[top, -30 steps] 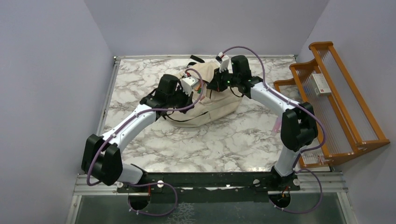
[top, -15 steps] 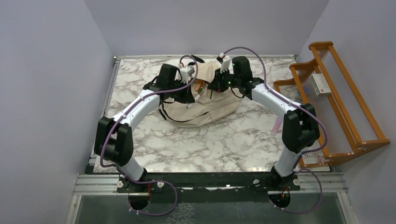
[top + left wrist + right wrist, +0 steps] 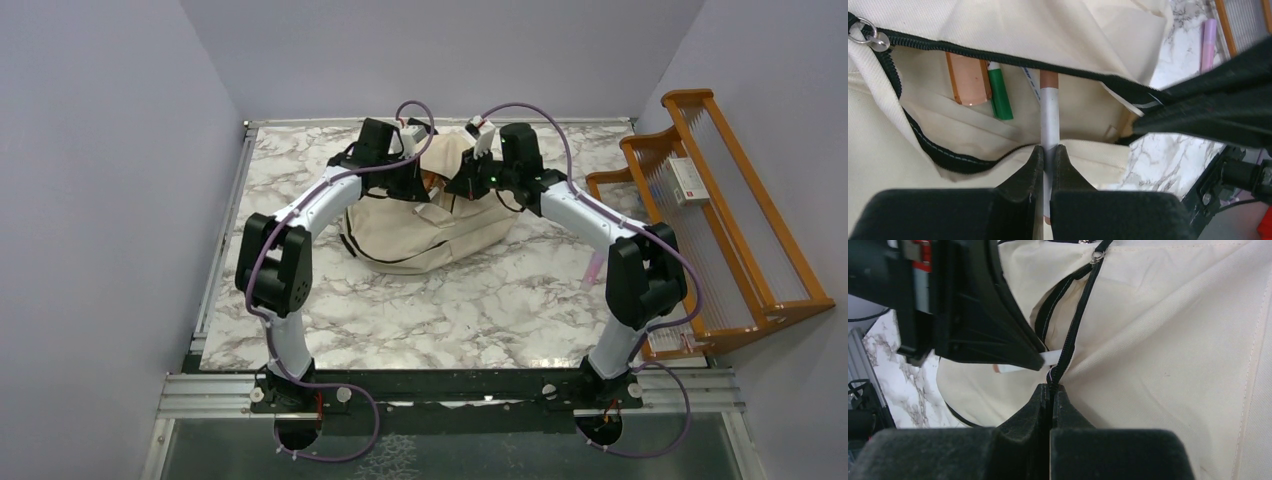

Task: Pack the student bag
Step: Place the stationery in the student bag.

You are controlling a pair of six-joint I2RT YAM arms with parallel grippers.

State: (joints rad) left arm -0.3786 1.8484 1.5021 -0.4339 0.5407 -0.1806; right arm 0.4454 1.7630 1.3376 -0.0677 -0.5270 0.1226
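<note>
- Swinging inward since a second ago, the left arm now has its elbow raised and further right. Its wrist has gone toward the far edge of the desk [image 3: 450, 310], so the left claw [image 3: 416, 184] hangs over the top of the student bag [image 3: 430, 228] rather than at its left flank.
- The bag itself has kept its place, slumped at the middle of the far edge.
- The left claw [image 3: 1048, 151] is clamped on a white pen [image 3: 1050, 112] with a brownish cap.
- The pen's long axis runs straight out along the fingers, and its cap end lies just under the black zipper edge [image 3: 998, 56] of the open pocket.
- A green marker [image 3: 999, 95] and a copper-coloured flat piece [image 3: 968, 82] already sit in that pocket, just left of the pen.
- The pocket lies dead ahead of the left claw, so I judge the coming move to be a push along the pen's own axis, then a release.
- The right claw [image 3: 1050, 388] is pinched together on the bag's zipper seam [image 3: 1079, 315], apparently holding the mouth open from the right.
- The left arm is clearly the one doing the placing.
- A wooden rack [image 3: 740, 220] stands along the right edge, well apart.
</note>
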